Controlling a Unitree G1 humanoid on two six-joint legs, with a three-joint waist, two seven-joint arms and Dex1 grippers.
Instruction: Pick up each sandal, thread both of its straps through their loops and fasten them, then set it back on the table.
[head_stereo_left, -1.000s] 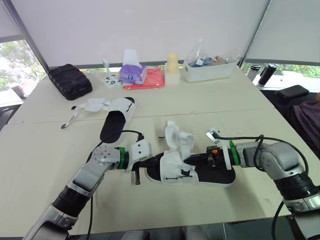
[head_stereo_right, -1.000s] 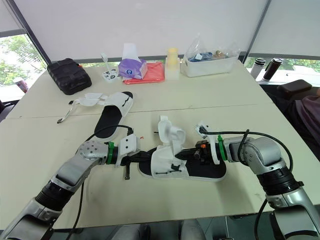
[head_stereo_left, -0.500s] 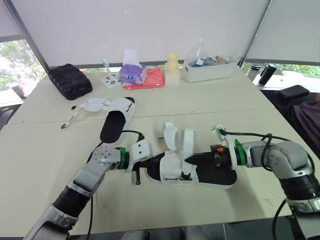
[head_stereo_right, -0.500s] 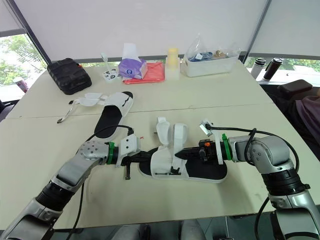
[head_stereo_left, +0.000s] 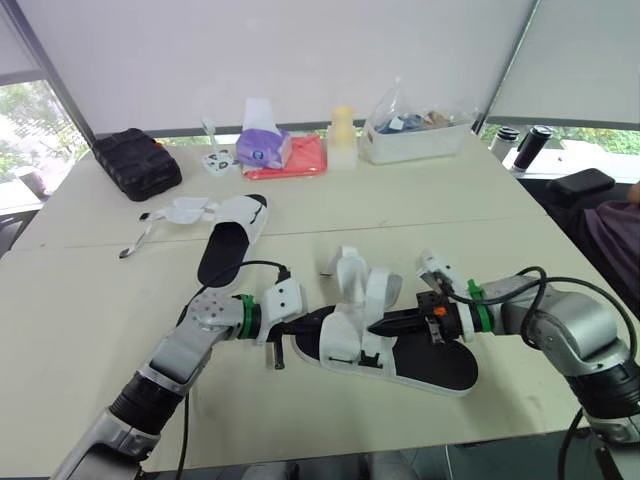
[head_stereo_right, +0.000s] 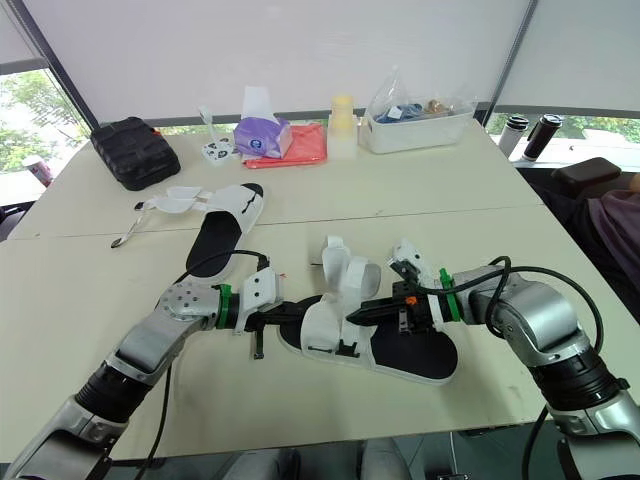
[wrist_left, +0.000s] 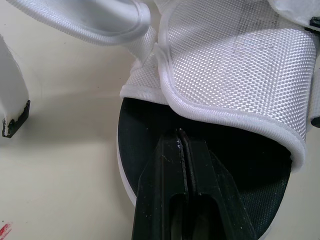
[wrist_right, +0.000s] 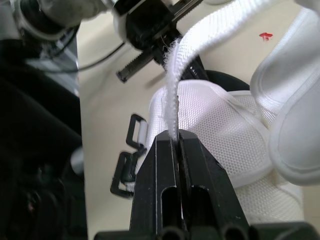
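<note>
Raised and turned right gripper, jaws clamped on strap (left gripper resting shut on toe end); could slip free if yanked.

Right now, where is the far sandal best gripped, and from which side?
Likely grip the far sandal by the bare near end of its sole, coming from the robot's side: that end lies flat, pointing toward the robot, while its white straps splay open at the far end.

Right pincer raised, now pinching strap; sandal skewed
</note>
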